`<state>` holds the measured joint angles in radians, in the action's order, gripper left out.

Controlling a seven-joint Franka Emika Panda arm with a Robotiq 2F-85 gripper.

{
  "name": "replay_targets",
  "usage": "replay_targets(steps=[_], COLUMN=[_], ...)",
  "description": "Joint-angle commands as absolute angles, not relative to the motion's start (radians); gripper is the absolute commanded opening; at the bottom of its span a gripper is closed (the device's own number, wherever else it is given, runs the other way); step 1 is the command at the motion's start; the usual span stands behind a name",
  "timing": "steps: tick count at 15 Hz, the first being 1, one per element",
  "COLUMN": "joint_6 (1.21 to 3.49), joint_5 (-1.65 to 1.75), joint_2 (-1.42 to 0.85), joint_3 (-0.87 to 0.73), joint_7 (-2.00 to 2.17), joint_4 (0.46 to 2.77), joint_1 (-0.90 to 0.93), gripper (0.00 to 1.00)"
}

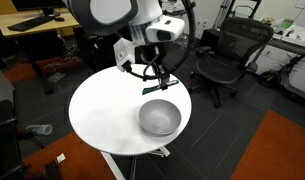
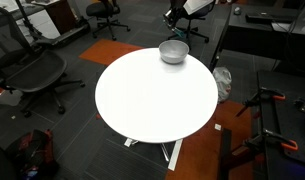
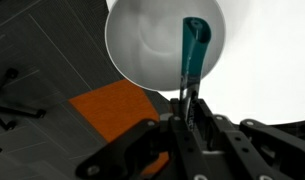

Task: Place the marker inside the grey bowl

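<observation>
The grey bowl (image 1: 159, 118) sits near the edge of the round white table (image 1: 102, 115); it also shows in an exterior view (image 2: 173, 51) and in the wrist view (image 3: 157, 45). My gripper (image 1: 164, 82) hangs well above the bowl's far rim. In the wrist view the gripper (image 3: 188, 100) is shut on the teal-blue marker (image 3: 194, 50), which sticks out from the fingertips over the bowl's inside. The marker is also visible in an exterior view.
Black office chairs (image 1: 224, 55) stand behind the table, with another chair (image 2: 32, 75) beside it. Orange carpet patches (image 1: 282, 150) lie on the dark floor. Desks with equipment (image 1: 32, 20) stand at the back.
</observation>
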<state>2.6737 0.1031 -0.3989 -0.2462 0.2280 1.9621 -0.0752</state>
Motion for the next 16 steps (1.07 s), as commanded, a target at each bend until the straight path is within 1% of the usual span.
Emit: replay_targets(steps=[1,9,15,16], joint_6=[2.679,2.699,2.730,2.733], joint_5=[0.072,-0.018,-0.075,-0.081], joint_2=[-0.473,-0.621,-0.675,-0.678], joint_3=[-0.234,-0.203,-0.176,-0.173], joint_7=[0.243,0.220,0.214,0.211], joint_4=[1.899,1.806,1.784,1.783], joint_1=[-0.097,-0.136,-0.163,-0.166], gripper=[0.05,0.05,0.05,0.08])
